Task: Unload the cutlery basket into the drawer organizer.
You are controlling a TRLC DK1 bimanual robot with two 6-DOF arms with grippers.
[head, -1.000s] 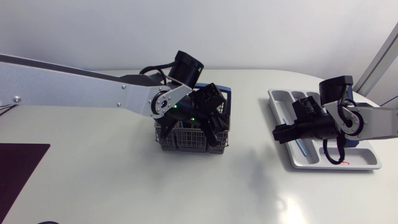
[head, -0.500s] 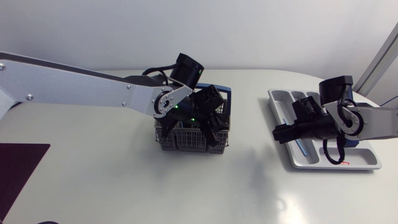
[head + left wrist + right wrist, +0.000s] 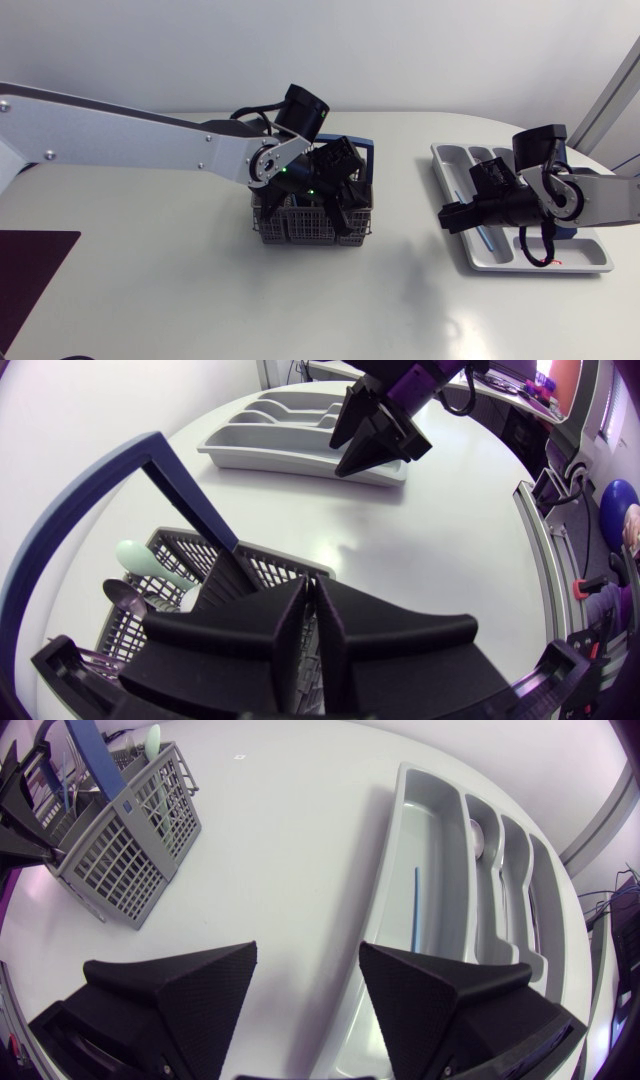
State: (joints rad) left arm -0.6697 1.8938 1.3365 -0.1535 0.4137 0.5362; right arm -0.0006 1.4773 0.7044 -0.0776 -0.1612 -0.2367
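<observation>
- Since our left tool (image 3: 312,596) sits down inside the cutlery basket (image 3: 300,229), it is by far the nearer one to the load. Its fingers are close together with only a thin slit between them, and we can make out nothing held there.
- Just beside that tool, off one finger's outer side and not between the fingers, a mint-green handle (image 3: 140,556) and a spoon (image 3: 124,596) stand in the basket's cells. Their long axes are roughly upright.
- We judge that the coming pick turns on this sideways offset. The tool would have to part its fingers, shift over one piece and lift along its axis, clear of the basket's blue handle (image 3: 180,485).
- Our right tool (image 3: 307,956) hangs wide open and empty over the counter (image 3: 400,290), at the near rim of the drawer organizer (image 3: 447,152).
- That organizer lies well apart from the basket, and a thin blue utensil (image 3: 416,910) lies lengthwise in one compartment.
</observation>
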